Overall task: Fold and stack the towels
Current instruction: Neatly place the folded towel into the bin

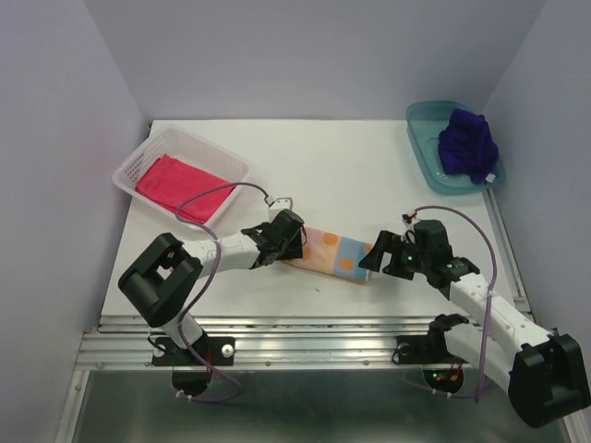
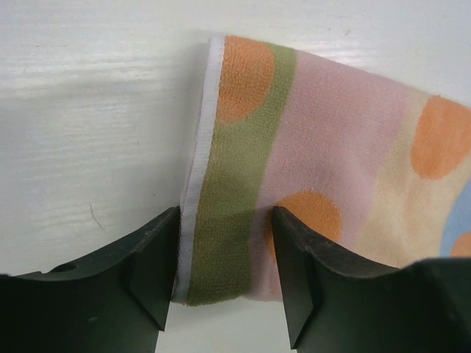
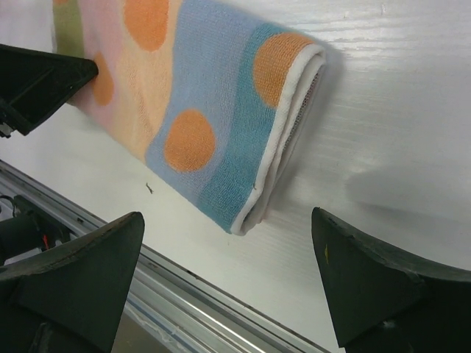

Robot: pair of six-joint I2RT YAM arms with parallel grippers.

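Note:
The orange polka-dot towel point(image 1: 332, 251) lies folded into a long strip on the table between both grippers. My left gripper point(image 1: 295, 245) is at its left end, jaws open and straddling the green band beside the white hem point(image 2: 226, 220), with the right finger point(image 2: 294, 250) over the pink part of the cloth point(image 2: 331, 147). My right gripper point(image 1: 374, 258) is wide open and empty, just off the towel's folded blue right end point(image 3: 213, 103). The pink-red towel point(image 1: 175, 185) lies in the white basket point(image 1: 199, 138). The purple-blue towel point(image 1: 466, 143) is bunched in the teal tray point(image 1: 425, 152).
The metal rail point(image 1: 295, 328) runs along the table's near edge, close under the right gripper point(image 3: 227, 217). The left gripper's finger point(image 3: 37, 81) shows in the right wrist view. Grey walls enclose the table at the back and sides.

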